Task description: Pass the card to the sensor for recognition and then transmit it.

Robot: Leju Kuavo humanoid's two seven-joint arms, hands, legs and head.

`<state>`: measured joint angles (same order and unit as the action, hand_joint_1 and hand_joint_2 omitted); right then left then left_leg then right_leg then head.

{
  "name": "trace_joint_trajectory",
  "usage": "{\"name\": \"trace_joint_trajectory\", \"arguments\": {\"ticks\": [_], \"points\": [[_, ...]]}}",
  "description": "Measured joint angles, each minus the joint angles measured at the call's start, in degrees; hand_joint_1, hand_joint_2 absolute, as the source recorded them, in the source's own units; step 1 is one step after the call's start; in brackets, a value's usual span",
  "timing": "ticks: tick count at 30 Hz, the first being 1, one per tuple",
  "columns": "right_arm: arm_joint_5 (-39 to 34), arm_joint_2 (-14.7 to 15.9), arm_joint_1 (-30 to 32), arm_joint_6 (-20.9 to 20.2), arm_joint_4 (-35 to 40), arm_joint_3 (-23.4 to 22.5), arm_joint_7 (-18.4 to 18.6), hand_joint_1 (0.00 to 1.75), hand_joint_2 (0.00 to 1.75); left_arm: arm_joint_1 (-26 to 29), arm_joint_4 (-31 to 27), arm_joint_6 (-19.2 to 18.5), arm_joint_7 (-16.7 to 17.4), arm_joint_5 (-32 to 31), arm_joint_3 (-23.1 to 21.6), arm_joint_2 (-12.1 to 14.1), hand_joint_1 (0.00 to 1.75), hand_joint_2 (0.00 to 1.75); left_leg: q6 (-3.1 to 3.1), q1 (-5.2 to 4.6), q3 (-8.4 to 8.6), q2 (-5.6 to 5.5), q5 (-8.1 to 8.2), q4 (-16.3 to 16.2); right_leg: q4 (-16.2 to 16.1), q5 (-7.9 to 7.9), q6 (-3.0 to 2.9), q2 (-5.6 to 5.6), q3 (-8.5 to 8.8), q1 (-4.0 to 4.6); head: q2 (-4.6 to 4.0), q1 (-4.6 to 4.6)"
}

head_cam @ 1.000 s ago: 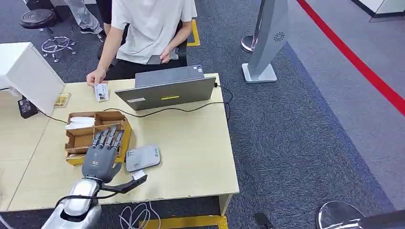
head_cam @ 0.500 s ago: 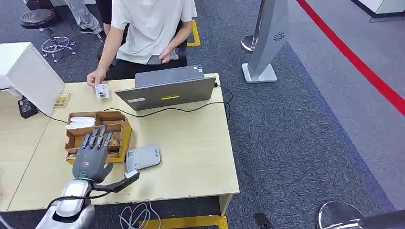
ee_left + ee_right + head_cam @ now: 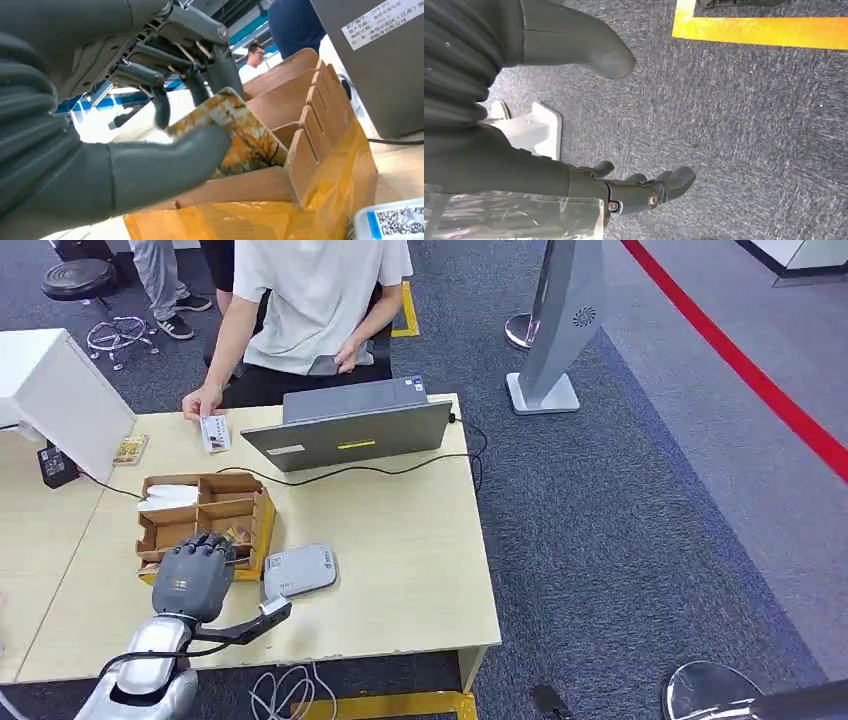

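My left hand is curled over the near compartments of a brown cardboard organiser on the wooden table. In the left wrist view its thumb and dark fingers pinch a card printed with yellow autumn leaves, whose lower part still stands in an organiser slot. The grey-white card sensor lies flat just right of the organiser; its QR-code label is close by. My right hand hangs over the carpet, fingers apart and holding nothing.
A person in a white shirt sits at the far side, holding a white card on the table beside an open grey laptop. Another card lies at the far left. A white box and a black cable are also on the table.
My left hand moved slightly to the left, and its stretched fingers curled down into the organiser around the leaf-printed card. The person's card shifted a little.
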<state>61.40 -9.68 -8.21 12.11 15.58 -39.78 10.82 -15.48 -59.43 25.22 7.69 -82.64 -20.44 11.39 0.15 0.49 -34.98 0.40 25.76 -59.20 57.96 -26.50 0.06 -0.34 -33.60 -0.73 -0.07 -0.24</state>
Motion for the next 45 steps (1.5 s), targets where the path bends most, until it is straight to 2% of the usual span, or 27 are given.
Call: {"name": "trace_joint_trajectory", "arguments": {"ticks": [12,14,18,20,22,26,29,32,37,39,42,43,45], "points": [[0.02,0.0,-0.06,0.0,0.0,-0.02,-0.04,0.0,1.75,-0.02,0.33,-0.98,-1.92,1.4,0.22,0.0,1.75,1.75,0.0,0.0,0.0,0.0,0.0,0.0,0.0,0.0,0.0,0.0,0.0,0.0,0.0,0.0],[0.02,0.0,-0.06,0.0,0.0,-0.04,-0.09,0.0,1.75,-0.02,0.33,0.09,-2.34,1.62,0.35,0.0,1.75,1.75,0.0,0.0,0.0,0.0,0.0,0.0,0.0,0.0,0.0,0.0,0.0,0.0,0.0,0.0],[-0.09,0.0,-0.08,0.2,0.0,-0.11,-0.13,0.0,1.75,0.45,-0.48,4.99,-3.15,1.42,0.39,-0.2,1.75,1.75,0.0,0.0,0.0,0.0,0.0,0.0,0.0,0.0,0.0,0.0,0.0,0.0,0.0,0.0],[-0.59,0.0,-0.03,0.37,0.0,-0.24,-0.35,0.0,1.75,2.17,-3.35,6.67,-4.22,0.74,0.39,-0.24,1.75,1.75,0.0,-0.01,-0.01,0.02,0.0,0.0,0.0,0.0,0.0,0.02,0.0,-0.01,0.0,0.0],[-1.38,0.0,0.18,0.61,0.0,-0.55,-0.98,0.0,1.75,5.31,-8.84,8.83,-5.27,-0.39,0.37,-0.17,1.75,1.75,-0.02,-0.01,0.0,0.05,0.05,0.0,-0.02,-0.01,0.01,0.06,-0.01,-0.01,0.0,-0.02],[-2.32,0.15,0.83,1.03,0.0,-1.62,-2.01,0.0,1.75,11.62,-20.93,10.27,-6.41,-1.95,-0.92,1.27,1.75,1.75,0.08,-0.02,-0.02,0.03,0.14,-0.01,-0.04,-0.13,0.13,0.05,-0.02,-0.01,0.0,0.02],[-2.3,0.22,1.19,1.11,0.0,-2.19,-2.36,0.0,1.75,14.03,-28.18,10.25,-6.21,-0.98,-1.64,2.93,1.75,1.75,0.04,0.0,-0.02,0.02,0.2,0.0,-0.05,-0.15,0.12,0.02,-0.03,-0.01,0.0,-0.02],[-2.25,0.28,1.28,1.14,0.0,-2.64,-2.47,0.0,1.75,14.28,-32.41,10.1,-6.19,-0.04,-1.66,4.09,1.75,1.75,0.03,0.0,-0.02,0.0,0.19,0.0,-0.04,-0.15,0.12,0.01,-0.02,-0.01,0.0,0.0],[-1.99,0.28,1.34,1.09,0.0,-3.02,-2.47,0.0,1.75,14.21,-35.58,10.32,-6.58,1.48,-1.77,4.74,1.75,1.75,0.01,0.0,0.02,0.0,0.11,-0.01,-0.04,-0.12,0.12,0.02,-0.03,0.0,0.0,0.0],[-1.24,0.28,1.27,0.92,0.0,-3.02,-2.16,0.0,1.75,11.85,-35.63,9.24,-7.21,4.22,-2.08,4.39,1.75,1.75,0.03,0.01,-0.02,-0.08,0.06,-0.04,-0.04,-0.12,0.12,-0.11,-0.12,0.0,0.0,0.02],[0.81,0.28,0.35,-0.35,0.0,-2.93,-0.94,0.0,1.75,1.11,-32.05,2.2,-6.03,6.51,-2.82,1.92,1.75,1.75,0.15,-0.01,-0.2,-0.48,-0.2,-0.08,-0.05,-0.02,0.18,-0.53,-0.17,0.0,0.0,0.0],[1.98,0.24,-0.34,-1.15,0.0,-2.65,-0.16,0.0,1.75,-3.88,-27.99,0.61,-5.16,6.38,-3.02,0.28,1.75,1.75,0.11,0.0,-0.31,-0.61,-0.4,-0.08,-0.05,0.12,0.17,-0.64,-0.15,-0.01,0.0,0.04],[4.09,0.06,-2.31,-2.5,-0.02,-1.48,1.58,0.0,1.75,-15.22,-17.02,1.45,-3.8,5.64,-3.04,-3.46,1.75,1.75,0.14,0.0,-0.66,-0.62,-0.72,-0.08,-0.03,0.51,0.19,-0.66,-0.45,0.0,-0.02,0.04]]}}
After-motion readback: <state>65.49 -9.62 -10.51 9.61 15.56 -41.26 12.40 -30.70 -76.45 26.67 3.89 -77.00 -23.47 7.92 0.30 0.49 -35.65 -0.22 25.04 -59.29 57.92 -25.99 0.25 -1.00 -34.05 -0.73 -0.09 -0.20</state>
